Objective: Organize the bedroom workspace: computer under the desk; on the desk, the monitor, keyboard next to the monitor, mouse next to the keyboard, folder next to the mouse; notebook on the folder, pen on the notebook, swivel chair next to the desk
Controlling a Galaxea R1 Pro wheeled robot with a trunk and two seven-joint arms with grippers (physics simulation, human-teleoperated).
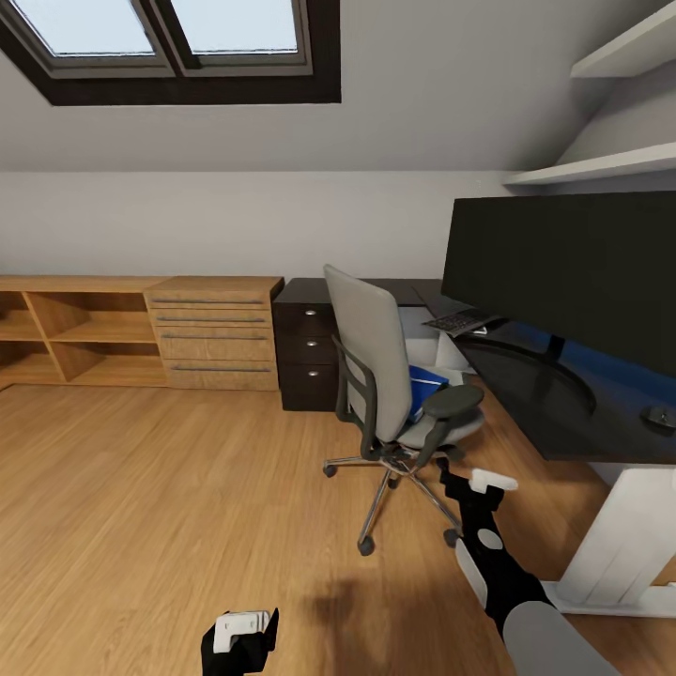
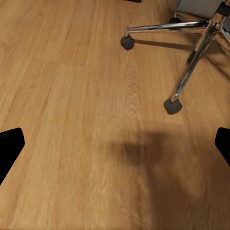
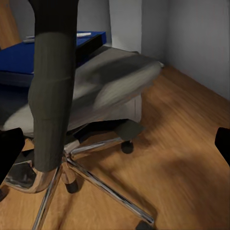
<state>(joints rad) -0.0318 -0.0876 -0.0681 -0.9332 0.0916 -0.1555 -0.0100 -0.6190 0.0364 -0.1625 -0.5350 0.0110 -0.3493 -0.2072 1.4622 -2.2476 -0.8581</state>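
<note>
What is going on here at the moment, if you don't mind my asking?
A two-armed robot faces a swivel chair that stands beside the black desk, with the blue folder lying on its seat. The right tool is stretched toward the chair's armrest, open and empty. The left tool hangs low over the wooden floor. The monitor and keyboard are on the desk.

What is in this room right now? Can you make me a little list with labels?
room: bedroom with wooden floor and skylight
swivel chair: beside the desk, seat facing it
folder: blue, lying on the chair seat
monitor: standing on the desk
keyboard: on the desk, beyond the monitor
wooden cabinet: against the far wall
left gripper: open, low over the floor
right gripper: open, near the chair's armrest
</note>
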